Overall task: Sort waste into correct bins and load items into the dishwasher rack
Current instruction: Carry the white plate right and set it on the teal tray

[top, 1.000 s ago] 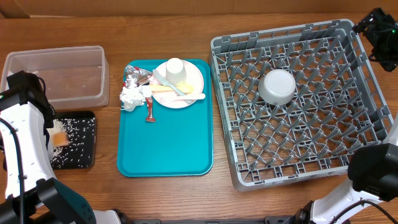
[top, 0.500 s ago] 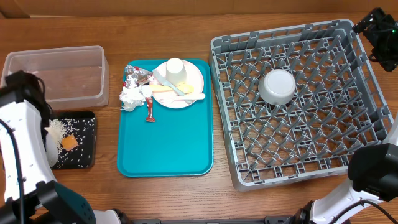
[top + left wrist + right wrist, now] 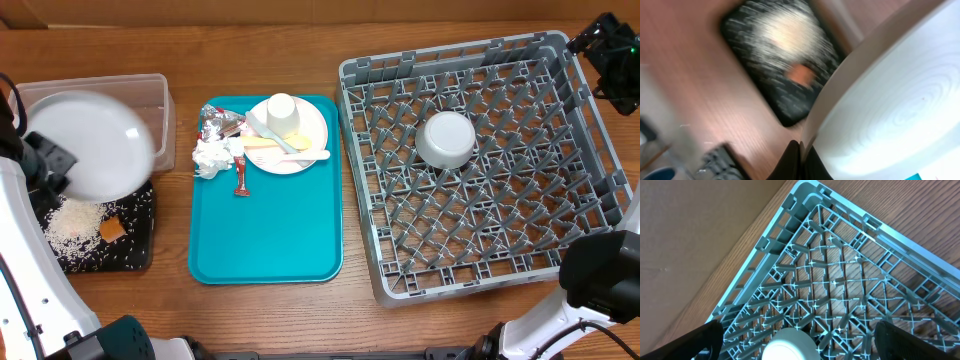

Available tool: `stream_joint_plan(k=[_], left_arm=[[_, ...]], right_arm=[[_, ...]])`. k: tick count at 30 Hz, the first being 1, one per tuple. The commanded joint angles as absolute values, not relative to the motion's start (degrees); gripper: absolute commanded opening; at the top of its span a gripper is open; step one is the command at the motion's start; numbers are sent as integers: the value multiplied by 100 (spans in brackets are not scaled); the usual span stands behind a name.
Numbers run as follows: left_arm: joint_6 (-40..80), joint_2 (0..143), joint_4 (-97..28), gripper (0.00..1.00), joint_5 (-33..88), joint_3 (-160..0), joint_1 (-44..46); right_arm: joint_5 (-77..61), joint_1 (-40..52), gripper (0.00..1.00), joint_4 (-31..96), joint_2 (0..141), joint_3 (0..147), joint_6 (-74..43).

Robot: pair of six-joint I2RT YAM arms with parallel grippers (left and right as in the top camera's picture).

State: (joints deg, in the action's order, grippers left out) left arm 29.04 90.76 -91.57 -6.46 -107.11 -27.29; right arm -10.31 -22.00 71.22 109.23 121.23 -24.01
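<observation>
Waste of loose white rice grains (image 3: 72,225) and one small orange food cube (image 3: 112,229) lay on the shallow black rectangular tray (image 3: 140,225) at your left. Your left gripper (image 3: 800,157) was clamped on the rim of the round grey-white plate (image 3: 95,145), which was held tilted above the near end of the clear plastic rectangular tub (image 3: 165,120) and the far edge of the black tray. On the flat teal serving tray (image 3: 270,230), the round pinkish-white plate (image 3: 312,135) carried the small white cup (image 3: 281,108) and the slim yellow and pale plastic utensils (image 3: 280,148). The crumpled silver foil wrapper (image 3: 218,122), crumpled white napkin (image 3: 210,156) and small red sachet (image 3: 242,180) lay just beside that plate, on its left. The small white bowl (image 3: 446,138) sat mouth-down in the large square grey plastic dishwasher rack (image 3: 480,250). Your right gripper (image 3: 797,335) hung over the rack's far right corner with its jaws spread wide and nothing between them.
</observation>
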Motion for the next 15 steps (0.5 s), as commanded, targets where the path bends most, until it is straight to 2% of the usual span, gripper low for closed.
stream_joint_plan(k=[1, 9, 12, 15], left_arm=[[1793, 9019, -9299, 4, 1052, -10827, -2434], [1839, 9026, -9483, 4, 753, -10759, -954], [2349, 9026, -9535, 4, 78, -10604, -386], [2585, 9026, -9496, 4, -19, -10272, 38]], right_arm=[[-1057, -2215, 100, 7100, 10838, 12208, -2399], [-1059, -2215, 100, 7102, 10838, 12208, -2399], [-1059, -2215, 100, 7102, 10838, 12210, -2399], [-1059, -2215, 100, 7100, 10838, 12208, -2399]])
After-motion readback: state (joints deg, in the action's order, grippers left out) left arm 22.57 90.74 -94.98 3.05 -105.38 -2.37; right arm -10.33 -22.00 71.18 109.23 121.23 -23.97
